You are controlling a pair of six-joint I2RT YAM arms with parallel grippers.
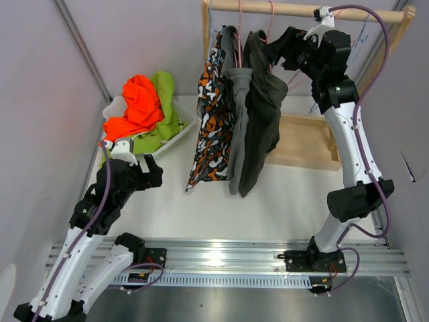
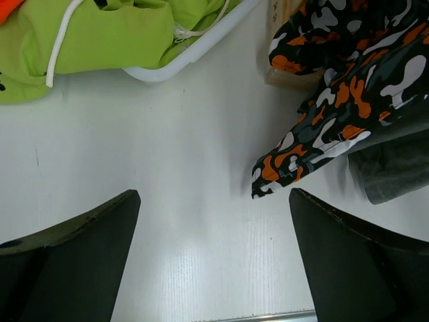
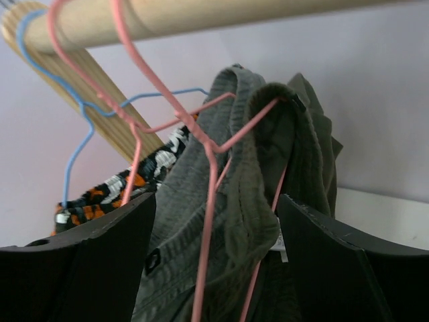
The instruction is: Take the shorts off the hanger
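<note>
pink hangers [image 3: 207, 201], wooden rail [image 3: 234, 15] crowd grey shorts [image 3: 305, 154] at right pincer [image 1: 273, 52]

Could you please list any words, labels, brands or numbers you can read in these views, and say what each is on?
No text is readable in any view.
A small white tag on the dark grey shorts is too blurred to read.

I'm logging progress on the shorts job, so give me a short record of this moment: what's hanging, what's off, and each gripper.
hanging on rod: camouflage shorts, two dark grey shorts
in white tray: orange shorts, lime green shorts
left gripper: open, empty, above table
right gripper: open, jaws astride pink hanger carrying grey shorts
</note>
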